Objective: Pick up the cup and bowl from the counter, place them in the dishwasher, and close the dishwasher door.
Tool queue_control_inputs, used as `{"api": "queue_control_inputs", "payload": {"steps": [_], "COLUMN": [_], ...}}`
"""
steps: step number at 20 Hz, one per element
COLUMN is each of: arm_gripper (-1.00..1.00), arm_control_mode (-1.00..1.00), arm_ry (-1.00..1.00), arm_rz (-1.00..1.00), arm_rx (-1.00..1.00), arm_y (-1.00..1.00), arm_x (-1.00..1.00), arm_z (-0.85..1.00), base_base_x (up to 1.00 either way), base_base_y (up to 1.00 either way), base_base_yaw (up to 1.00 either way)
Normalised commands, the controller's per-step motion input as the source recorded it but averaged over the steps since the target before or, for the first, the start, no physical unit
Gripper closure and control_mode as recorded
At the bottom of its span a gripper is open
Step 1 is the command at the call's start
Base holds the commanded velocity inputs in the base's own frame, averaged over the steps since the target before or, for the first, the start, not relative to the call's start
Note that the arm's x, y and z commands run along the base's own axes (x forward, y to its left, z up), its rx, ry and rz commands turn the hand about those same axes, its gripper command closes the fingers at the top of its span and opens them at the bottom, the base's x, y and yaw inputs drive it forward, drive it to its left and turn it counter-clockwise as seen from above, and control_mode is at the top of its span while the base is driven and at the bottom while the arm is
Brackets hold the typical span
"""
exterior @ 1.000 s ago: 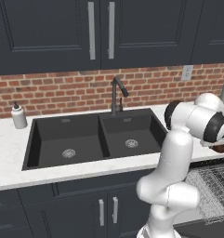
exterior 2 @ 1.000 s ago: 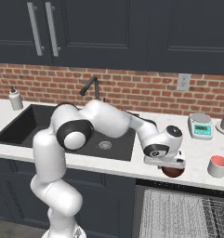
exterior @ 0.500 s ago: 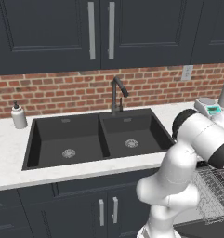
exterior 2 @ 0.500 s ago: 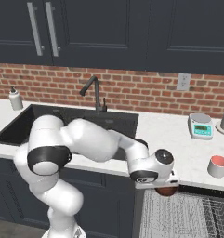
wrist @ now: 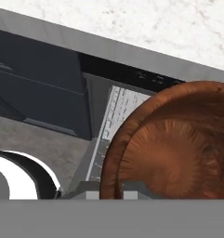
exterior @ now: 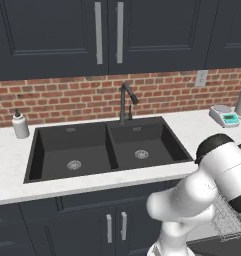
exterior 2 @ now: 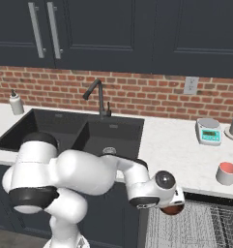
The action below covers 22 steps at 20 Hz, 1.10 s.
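A simulated kitchen: a white robot arm reaches down in front of the dishwasher, whose grey wire rack is pulled out just below the edge of the white stone desk. The gripper is closed nearly all the way on the rim of a brown bowl, holding it well above the back left part of the rack, so the bowl hangs below the desk edge and over the open dishwasher. In the hand view the bowl sits close to the camera, with the rack's wires and the black control strip beyond it. The cup (pale outside, pinkish inside) stands upright on the desk, above the rack's right end and well apart from the bowl. The dishwasher door is not clearly visible from these angles. The risk from here looks to be the bowl's position near the rack's corner: released there, it could catch on the rack's edge wires, tip, or slide off toward the floor. The pinch on the rim is narrow too, so a quick wrist turn might let the bowl swing or slip before it is seated.
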Motion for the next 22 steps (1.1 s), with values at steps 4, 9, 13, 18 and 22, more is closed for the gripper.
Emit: {"api": "queue_control_inputs", "payload": {"steps": [4,9,13,18,22], "arm_gripper": [1.0,1.0,1.0,1.0,1.0], "arm_control_mode": [-1.0,-1.0,-1.0,-1.0,-1.0], "arm_ry": [-0.13,-0.04,0.0,0.0,0.01], "arm_rz": [0.0,0.0,0.0,0.0,0.0], "arm_rx": [0.02,0.04,0.01,0.01,0.0], "arm_y": [-0.45,-0.51,-0.59,-0.61,-0.44], "arm_x": [-0.37,-0.09,0.16,0.34,0.26], "arm_z": [0.0,0.0,0.0,0.0,-0.06], "base_base_x": [0.0,0.0,0.0,0.0,0.0], "base_base_y": [0.0,0.0,0.0,0.0,0.0], "base_base_yaw": [0.0,0.0,0.0,0.0,0.0]}}
